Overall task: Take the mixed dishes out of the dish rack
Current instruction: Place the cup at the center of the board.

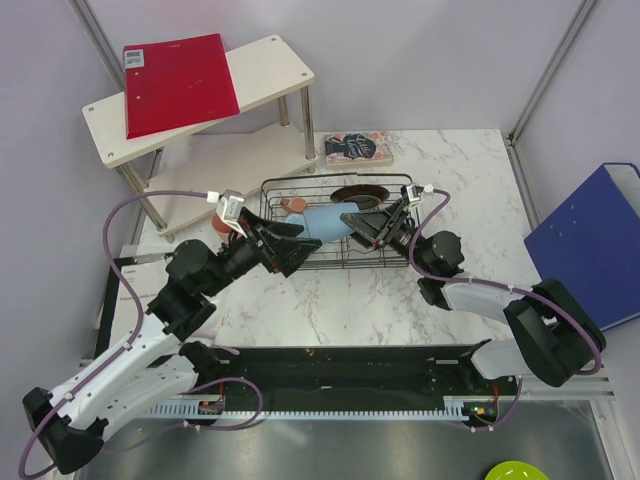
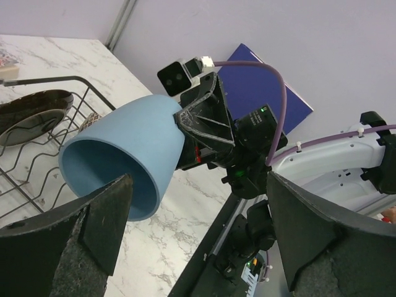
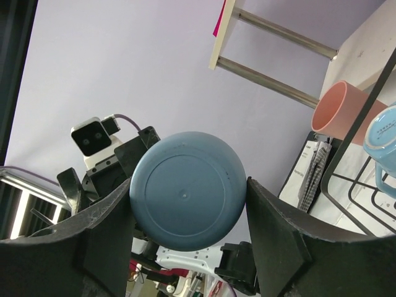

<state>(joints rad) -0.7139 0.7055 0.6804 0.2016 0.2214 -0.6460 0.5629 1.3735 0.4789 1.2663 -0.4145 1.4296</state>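
Note:
The blue cup (image 1: 325,222) lies sideways in the air over the dish rack (image 1: 335,185). My right gripper (image 3: 189,195) is shut on it, with both fingers pressed against its base end (image 3: 185,189). My left gripper (image 2: 198,229) stands open on the other side, facing the cup's mouth (image 2: 117,167). The rim is close to one finger (image 2: 93,229) and nothing is held. In the rack a dark red-brown plate (image 1: 358,192) stands upright, with a salmon-pink mug (image 3: 343,108) and a light-blue mug (image 3: 383,139) as well.
A white two-tier shelf (image 1: 270,60) with a red folder (image 1: 178,82) stands at the back left. A small book (image 1: 357,148) lies behind the rack. A blue binder (image 1: 590,245) sits at the right edge and a lime-green dish (image 1: 515,470) at the bottom right.

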